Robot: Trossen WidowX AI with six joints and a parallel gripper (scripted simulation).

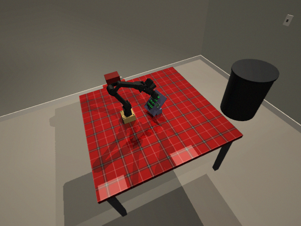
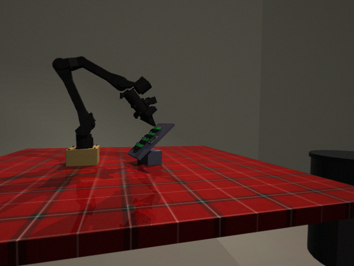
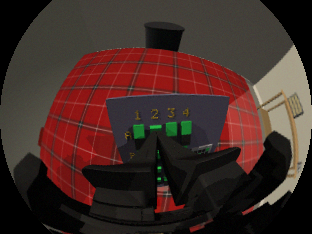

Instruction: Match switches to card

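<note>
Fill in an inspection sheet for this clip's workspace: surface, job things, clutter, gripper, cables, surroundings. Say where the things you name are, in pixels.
Surface: table (image 1: 194, 114) (image 2: 199, 183) (image 3: 90, 95) in red plaid, glossy.
Job things: tilted switch panel (image 1: 162, 99) (image 2: 168, 127) (image 3: 207, 107) on a blue-grey block (image 2: 155, 157); small card (image 1: 157, 105) (image 2: 153, 139) (image 3: 202, 149) beside the grid, its pattern too small to read.
Clutter: red box (image 1: 112, 77) at the table's edge; purpose unclear.
Hand: hand (image 1: 156, 96) (image 2: 155, 125) (image 3: 156, 133) shut, nothing gripped, tips at switch A2; contact uncertain.
Cables: nothing seen.
Surroundings: black cylinder (image 1: 245, 94) (image 2: 328, 168) (image 3: 163, 37) beyond the table; wall plate (image 1: 288, 20).
</note>
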